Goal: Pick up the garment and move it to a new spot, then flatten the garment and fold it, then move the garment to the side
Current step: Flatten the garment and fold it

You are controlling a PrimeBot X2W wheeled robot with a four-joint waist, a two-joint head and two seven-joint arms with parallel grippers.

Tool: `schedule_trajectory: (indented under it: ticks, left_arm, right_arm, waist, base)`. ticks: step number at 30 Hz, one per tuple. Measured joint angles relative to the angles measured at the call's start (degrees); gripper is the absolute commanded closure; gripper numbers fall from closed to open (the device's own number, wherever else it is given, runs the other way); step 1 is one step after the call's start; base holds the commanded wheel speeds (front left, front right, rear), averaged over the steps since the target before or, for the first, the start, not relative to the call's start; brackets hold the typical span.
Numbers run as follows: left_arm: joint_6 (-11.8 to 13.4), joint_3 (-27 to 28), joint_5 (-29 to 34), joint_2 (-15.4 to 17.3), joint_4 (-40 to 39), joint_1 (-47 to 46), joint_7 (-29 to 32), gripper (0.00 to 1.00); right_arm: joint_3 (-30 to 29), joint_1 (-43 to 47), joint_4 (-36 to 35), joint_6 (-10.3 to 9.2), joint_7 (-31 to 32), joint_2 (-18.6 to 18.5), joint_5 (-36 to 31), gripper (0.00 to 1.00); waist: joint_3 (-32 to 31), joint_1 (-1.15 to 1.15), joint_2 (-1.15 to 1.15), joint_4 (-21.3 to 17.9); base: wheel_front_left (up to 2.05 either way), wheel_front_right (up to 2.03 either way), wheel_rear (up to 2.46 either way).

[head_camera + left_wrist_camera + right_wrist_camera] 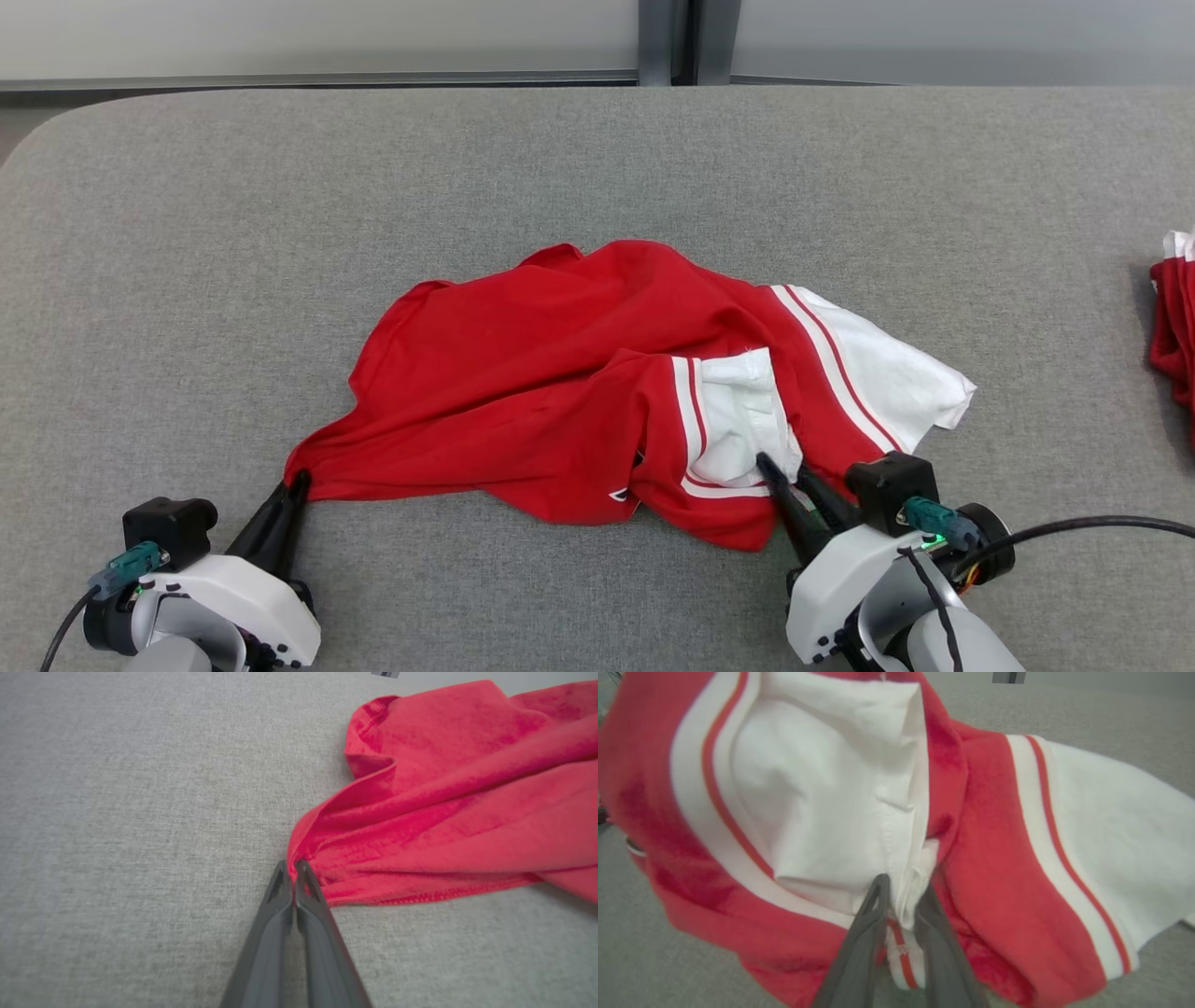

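One garment (pixel 560 373), red with white striped sleeves, lies crumpled at the middle of the grey cloth-covered table (pixel 597 159), reaching toward its near edge, and a second red bundle (pixel 1174 317) sits at the table's right edge. Two grippers work on the garment: the left gripper (pixel 297 485) has its jaws pressed tight on the red corner nearest it, and the right gripper (pixel 782 467) has narrow jaws with a bunch of white cloth between them. Behind the table's far edge runs a pale wall (pixel 317 37) with one dark post (pixel 686 42).
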Motion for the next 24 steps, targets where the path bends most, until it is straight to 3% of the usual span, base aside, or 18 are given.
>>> schedule_trajectory:
  ticks: [9, 10, 12, 15, 16, 17, 24]
  left_arm:
    - [0.00, -1.00, -1.33, 0.54, 0.41, -0.12, -0.94, 1.00]
    - [0.00, -0.97, -1.33, 0.60, 0.45, -0.12, -1.01, 1.00]
    - [0.00, -0.96, -1.33, 0.68, 0.53, -0.10, -1.12, 1.00]
    - [0.00, -0.63, -1.46, 0.90, 0.66, 0.02, -1.31, 1.00]
    - [0.00, -0.48, -1.57, 0.98, 0.70, 0.08, -1.42, 1.00]
    - [0.00, -0.33, -1.63, 1.04, 0.73, 0.12, -1.43, 1.00]
    - [0.09, 0.71, -1.30, 1.46, 0.25, 0.36, -1.60, 1.00]
  right_arm:
    - [-3.42, 1.08, -3.49, 0.00, -0.99, -0.01, -2.20, 1.00]
    - [-3.94, 1.54, -4.28, 0.00, -1.05, -0.01, -2.64, 0.96]
    - [-4.34, 2.01, -5.08, 0.00, -1.36, -0.01, -2.92, 0.76]
    - [-5.84, 3.49, -7.71, 0.00, -2.53, 0.00, -3.87, 0.66]
    - [-6.04, 3.92, -8.26, 0.00, -2.53, -0.01, -3.61, 0.91]
    - [-6.36, 4.40, -8.83, 0.00, -2.56, -0.01, -3.66, 1.00]
    - [-8.04, 5.94, -11.33, 0.00, -2.07, 0.00, -2.81, 1.00]
  waist:
    - [-0.54, 0.00, 0.00, -0.29]
    - [-0.62, 0.00, 0.00, -0.34]
    - [-0.70, 0.00, 0.00, -0.42]
    - [-0.91, 0.00, 0.00, -0.73]
    - [-0.96, 0.00, 0.00, -0.85]
    - [-1.01, 0.00, 0.00, -0.98]
    - [-1.59, 0.00, 0.00, -1.44]
  base:
    - [0.00, 0.00, 0.00]
    - [0.00, 0.00, 0.00]
    - [0.00, 0.00, 0.00]
    - [0.00, 0.00, 0.00]
    - [0.00, 0.00, 0.00]
    - [0.00, 0.00, 0.00]
    - [0.00, 0.00, 0.00]
